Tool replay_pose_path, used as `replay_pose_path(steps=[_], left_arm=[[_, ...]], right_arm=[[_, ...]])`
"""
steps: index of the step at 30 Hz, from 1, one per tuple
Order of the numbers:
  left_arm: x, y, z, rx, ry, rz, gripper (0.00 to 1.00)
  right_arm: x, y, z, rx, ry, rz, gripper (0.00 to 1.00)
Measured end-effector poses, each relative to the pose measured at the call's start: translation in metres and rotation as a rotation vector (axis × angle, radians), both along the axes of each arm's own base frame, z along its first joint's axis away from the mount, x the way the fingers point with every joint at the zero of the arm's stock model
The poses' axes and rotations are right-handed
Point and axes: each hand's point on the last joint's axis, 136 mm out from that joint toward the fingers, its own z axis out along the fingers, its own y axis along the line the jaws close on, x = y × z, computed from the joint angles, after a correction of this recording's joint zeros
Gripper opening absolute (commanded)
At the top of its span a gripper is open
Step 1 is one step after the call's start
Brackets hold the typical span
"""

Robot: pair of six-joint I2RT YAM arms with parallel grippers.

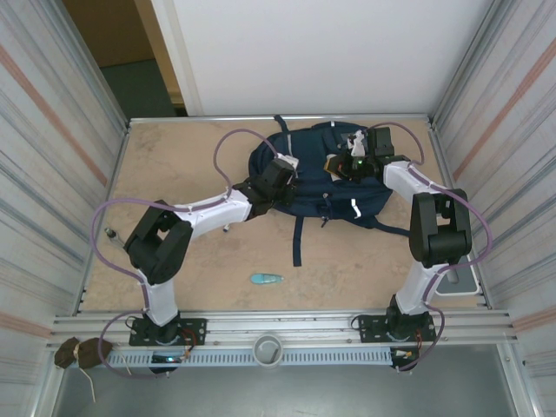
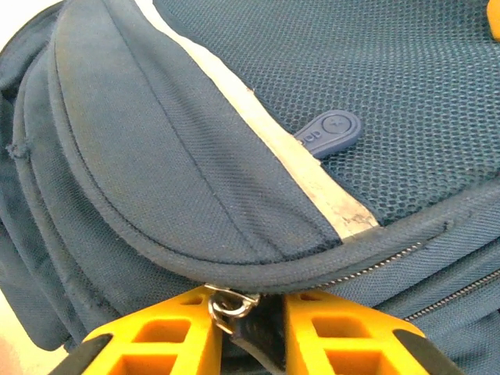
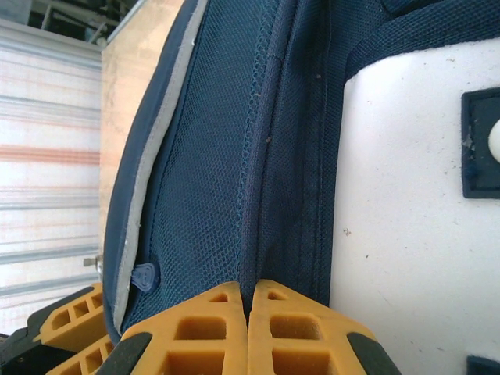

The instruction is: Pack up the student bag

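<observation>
- One pale brown wooden tabletop [image 1: 174, 174] is carrying everything, with corrugated metal walls standing on both sides.
- One large navy blue fabric student bag [image 1: 347, 195] is lying flat at the far middle of the tabletop, its dark straps trailing toward the near edge.
- The left arm [image 1: 208, 211], white and black, is reaching in to the bag's left end.
- The right arm [image 1: 439, 226] is bending over the bag's far right part.
- The left gripper [image 2: 246, 328] is sitting at the bag's zip line. Its orange fingers [image 2: 156, 344] are standing narrowly apart and closing in on a small metal zipper pull [image 2: 231, 303] with a dark tab that is filling the gap between them.
- The right gripper [image 3: 248, 328] is pressing against the bag [image 3: 211, 156] with its orange fingertips fully together. A ridge of navy fabric is running straight into the line where they meet, and I cannot tell whether any cloth is being pinched.
- A white rectangular label patch [image 3: 406, 234] is showing just beside the right gripper.
- A thin pale stripe [image 2: 289, 148] is running along the edge of the bag's curved flap [image 2: 156, 156].
- A small teal oblong object [image 1: 267, 279] is lying on the bare tabletop, well apart from the bag, between the two arm bases.
- A small navy rubber tab [image 2: 332, 131] is poking out from under the striped flap.
</observation>
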Motion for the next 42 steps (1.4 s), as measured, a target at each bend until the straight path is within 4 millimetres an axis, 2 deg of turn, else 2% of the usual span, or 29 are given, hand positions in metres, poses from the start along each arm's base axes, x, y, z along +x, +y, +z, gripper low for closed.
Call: replay_pose_path(steps=[8,19,24,30,32,34,37,39,42], left_arm=[[-0.001,0.002,-0.006,-0.024,0.03,-0.01,0.0],[-0.002,0.013,-0.003,0.021,-0.025,-0.099,0.0],[0.012,0.031,-0.003,0.063,-0.048,-0.148,0.0],[0.012,0.027,-0.003,0.089,-0.061,-0.251,0.0],[0.009,0.023,-0.004,0.069,-0.051,-0.278,0.0],[0.006,0.019,-0.003,0.047,-0.042,-0.293,0.0],[0.0,0.019,-0.006,0.031,-0.007,-0.282,0.0],[-0.004,0.018,-0.008,0.018,0.012,-0.269,0.0],[-0.009,0.013,-0.01,0.006,0.033,-0.255,0.0]], right_arm=[[0.001,0.001,-0.004,-0.011,0.005,0.029,0.0],[0.002,-0.001,-0.001,-0.052,0.013,0.119,0.0],[0.0,-0.003,0.001,-0.063,-0.005,0.186,0.0],[0.003,-0.006,0.0,-0.082,0.004,0.231,0.0],[0.006,-0.009,-0.001,-0.083,0.018,0.225,0.1],[0.008,-0.013,-0.002,-0.095,0.025,0.209,0.26],[0.015,-0.028,-0.001,-0.127,0.0,0.146,0.45],[0.005,-0.044,0.001,-0.139,-0.001,0.078,0.52],[-0.024,-0.067,0.006,-0.174,-0.005,-0.027,0.58]])
